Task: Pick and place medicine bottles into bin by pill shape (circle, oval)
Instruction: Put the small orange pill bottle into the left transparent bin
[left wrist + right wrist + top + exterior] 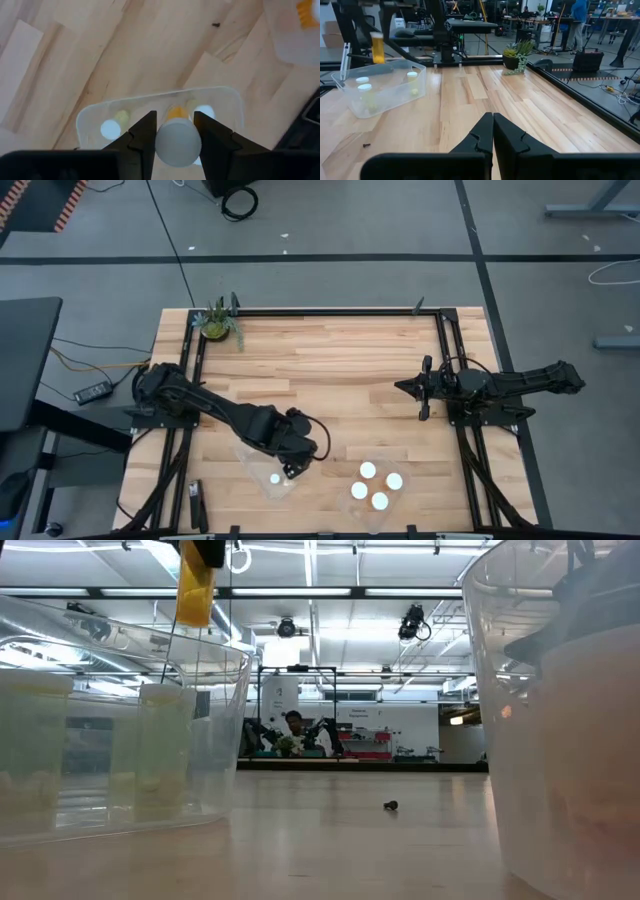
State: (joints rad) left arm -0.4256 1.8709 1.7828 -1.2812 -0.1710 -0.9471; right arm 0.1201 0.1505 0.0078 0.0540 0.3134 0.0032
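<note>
No text, label, brand, number or sign can be read in any of the views. The medicine bottles (378, 485) show only plain white caps, and signs in the room beyond the table (330, 370) are too small to read.

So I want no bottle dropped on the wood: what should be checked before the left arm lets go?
1. Bottle held between the left tool fingers: ok.
2. Bottle is over the left tub, not bare table: ok.
3. Free floor space in that tub under the bottle, between the bottles already inside: cannot tell.
4. Bottle is low enough for a soft drop: cannot tell; it hangs above the rim.
5. Right tool is shut and parked away from both tubs: ok.
6. Right tub clear of the left arm: ok.
</note>
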